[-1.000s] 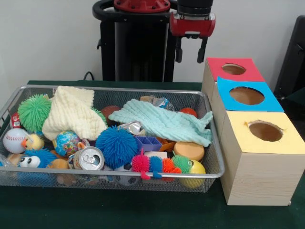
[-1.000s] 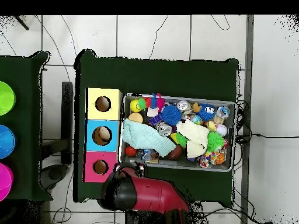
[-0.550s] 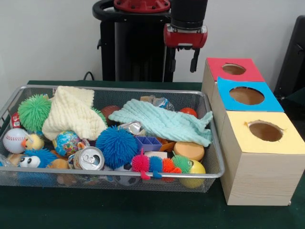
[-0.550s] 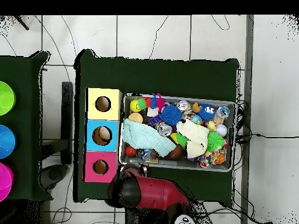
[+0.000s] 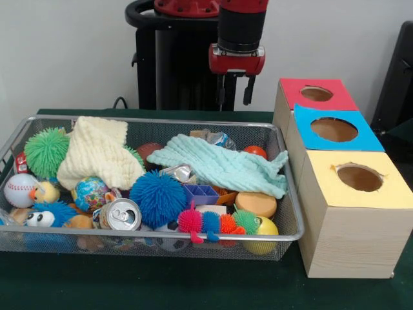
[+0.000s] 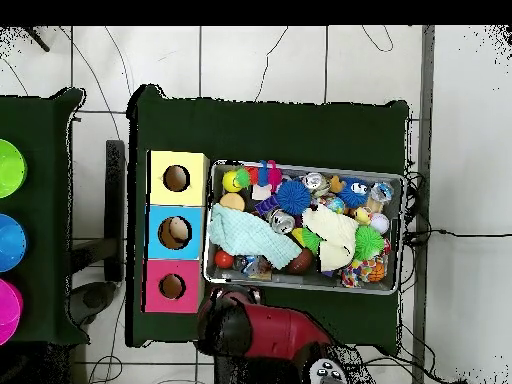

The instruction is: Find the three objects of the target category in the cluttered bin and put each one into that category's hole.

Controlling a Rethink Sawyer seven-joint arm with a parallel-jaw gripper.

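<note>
My gripper (image 5: pixel 234 98) hangs open and empty above the far rim of the wire bin (image 5: pixel 287 194), left of the red box (image 5: pixel 317 94). Seen from overhead, the arm (image 6: pixel 262 332) sits just below the bin's edge. The bin holds a blue spiky ball (image 5: pixel 158 197), a green spiky ball (image 5: pixel 46 150), a baseball (image 5: pixel 19 190), a globe ball (image 5: pixel 91 192), a drink can (image 5: pixel 120 214), a teal cloth (image 5: pixel 222 165) and a cream cloth (image 5: pixel 98 152). Three boxes with round holes stand to the right: red, blue (image 5: pixel 333 129) and yellow (image 5: pixel 359 177).
A spiky caterpillar toy (image 5: pixel 216 223), a yellow ball (image 5: pixel 265 227), an orange disc (image 5: pixel 255 203) and a blue fuzzy creature with eyes (image 5: pixel 44 214) crowd the bin's front. Coloured bowls (image 6: pixel 8 243) sit on a side table in the overhead view.
The gripper has moved left, away from the red box and toward the middle of the bin's far rim, dropping lower. Nothing in the bin has shifted.
</note>
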